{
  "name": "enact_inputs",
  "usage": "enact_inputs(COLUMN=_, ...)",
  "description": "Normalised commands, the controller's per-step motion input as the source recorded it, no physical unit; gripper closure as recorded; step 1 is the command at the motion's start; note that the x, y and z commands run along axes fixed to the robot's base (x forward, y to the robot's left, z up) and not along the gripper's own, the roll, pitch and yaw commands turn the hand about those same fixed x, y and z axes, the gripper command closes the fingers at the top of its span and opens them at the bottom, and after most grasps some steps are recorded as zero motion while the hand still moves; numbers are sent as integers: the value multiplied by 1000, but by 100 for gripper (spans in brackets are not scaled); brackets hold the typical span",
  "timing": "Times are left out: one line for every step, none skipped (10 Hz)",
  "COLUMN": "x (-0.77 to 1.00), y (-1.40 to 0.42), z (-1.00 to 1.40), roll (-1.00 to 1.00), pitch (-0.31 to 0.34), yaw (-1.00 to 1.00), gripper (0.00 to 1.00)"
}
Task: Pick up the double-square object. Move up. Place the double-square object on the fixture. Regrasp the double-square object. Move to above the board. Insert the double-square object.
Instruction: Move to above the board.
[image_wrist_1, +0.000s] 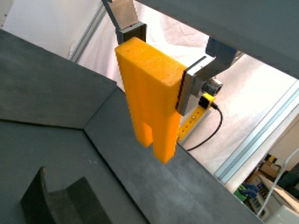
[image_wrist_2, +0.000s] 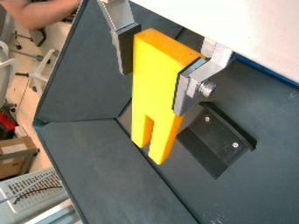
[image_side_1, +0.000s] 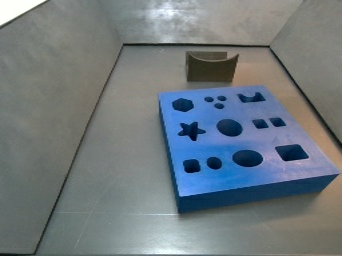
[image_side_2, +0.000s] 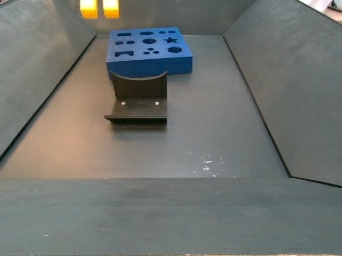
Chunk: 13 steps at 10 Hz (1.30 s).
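Dark grey table (image_side_2: 201, 140) with sloping grey walls all round. Big blue board (image_side_1: 241, 150) lying flat on it, full of cut-out shapes: a star, circles, squares, a hexagon. Small dark fixture (image_side_1: 210, 66) with a curved dip in its top, standing near the board, at about 12 o'clock from it in a side view (image_side_1: 210, 66) and at about 6 o'clock from it in a side view (image_side_2: 138, 96). Not touching the board.

Double-square object (image_wrist_1: 152, 96) bright yellow-orange, long and blocky. Looks like two square bars stuck side by side, with a slot at the lower end. Hanging upright in the air, high over the table, touching nothing below. Seen in both wrist views (image_wrist_2: 158, 92).

Tool (image_wrist_2: 160, 54) closed partway on the double-square object, pinching its upper part. Flat silver fingers (image_wrist_2: 117, 35) pressed on both sides of the block, one finger at 9 o'clock of it and one at 3 o'clock.

Only two small orange tips (image_side_2: 99, 9) of the block showing in a side view, at 12 o'clock, cut off by the edge. Tool not seen in either side view. Top end of the block showing in both wrist views. Fixture only partly shown in the wrist views (image_wrist_2: 219, 140).
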Motion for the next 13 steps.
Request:
enact_inputs(x=-1000, y=-883, z=250, roll=-1000, pitch=-37, yaw=-179, gripper=100)
enact_inputs(x=-1000, y=-871, z=210, roll=-1000, pitch=-55, yaw=-186, gripper=100)
enact_inputs(x=-1000, y=-827, z=207, roll=-1000, pitch=-76, yaw=-186, gripper=100)
enact_inputs(x=-1000, y=-754, z=176, roll=-1000, pitch=-97, yaw=-183, gripper=100)
enact_inputs(x=-1000, y=-728, z=172, roll=-1000, pitch=-100, yaw=-191, gripper=100)
enact_inputs(x=-1000, y=-707, z=169, roll=-1000, pitch=-94, yaw=-198, gripper=100)
enact_inputs(x=-1000, y=-680, z=162, roll=-1000, pitch=-84, yaw=-203, gripper=100)
enact_inputs(x=-871, y=-562, z=134, roll=-1000, pitch=-80, yaw=-205, gripper=100)
enact_inputs(x=-594, y=-341, z=80, roll=-1000, pitch=-80, yaw=-202, gripper=100)
enact_inputs(x=-361, y=-175, z=34, roll=-1000, pitch=-66, yaw=-196, gripper=100)
enact_inputs(x=-177, y=-80, z=20, roll=-969, pitch=-31, yaw=-181, gripper=100)
enact_inputs(x=-105, y=-41, z=10, roll=-729, pitch=-21, yaw=-125, gripper=100)
enact_inputs(x=-86, y=-26, z=2, roll=-576, pitch=-16, yaw=-93, gripper=100)
